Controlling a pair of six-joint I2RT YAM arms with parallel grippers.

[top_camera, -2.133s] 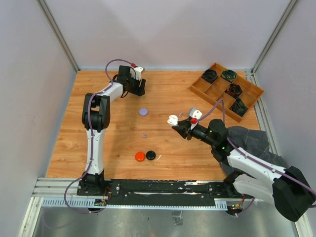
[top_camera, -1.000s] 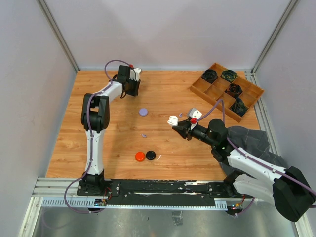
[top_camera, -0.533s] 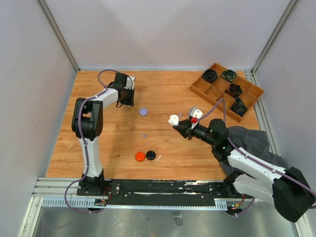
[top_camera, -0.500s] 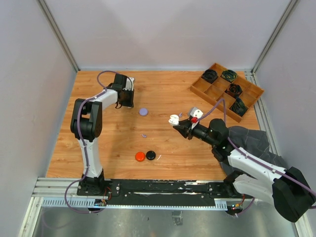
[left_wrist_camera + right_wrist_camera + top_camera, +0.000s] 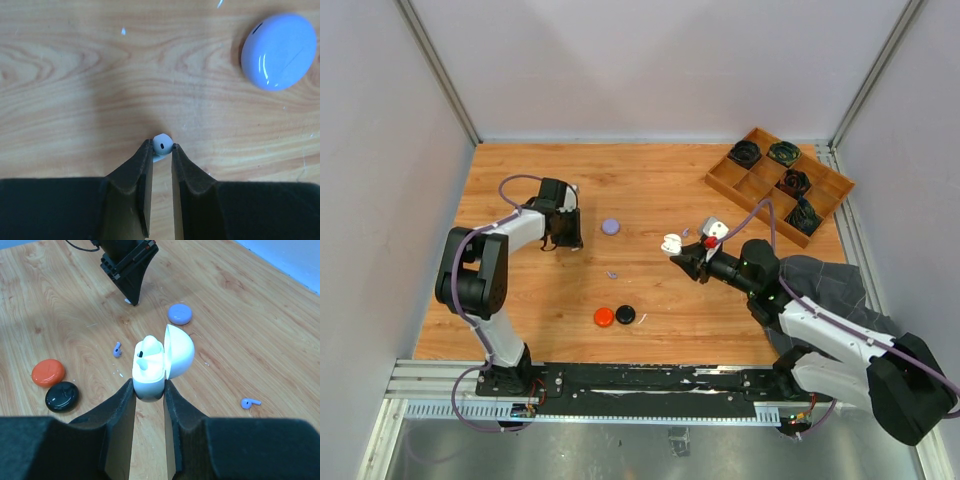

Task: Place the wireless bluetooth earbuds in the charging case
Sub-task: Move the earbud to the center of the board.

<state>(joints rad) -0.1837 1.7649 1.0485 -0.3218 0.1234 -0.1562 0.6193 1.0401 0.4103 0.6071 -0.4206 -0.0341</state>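
Wood-grain surface fills the walled cell. The left pincer is clamped on a white earbud, which is nipped between the very tips and points down at the wood; whether the bud touches the wood I cannot tell. A closed pale purple case lies nearby. Toward the middle, the right pincer grips the white charging case by its base, lid swung open and a white bud seated inside. Two loose purple earbuds lie on either side of this case, well apart. Nearer the arm bases, an orange puck and a black puck sit just beside each other. At the far right corner stands a wooden tray holding black coiled bundles.
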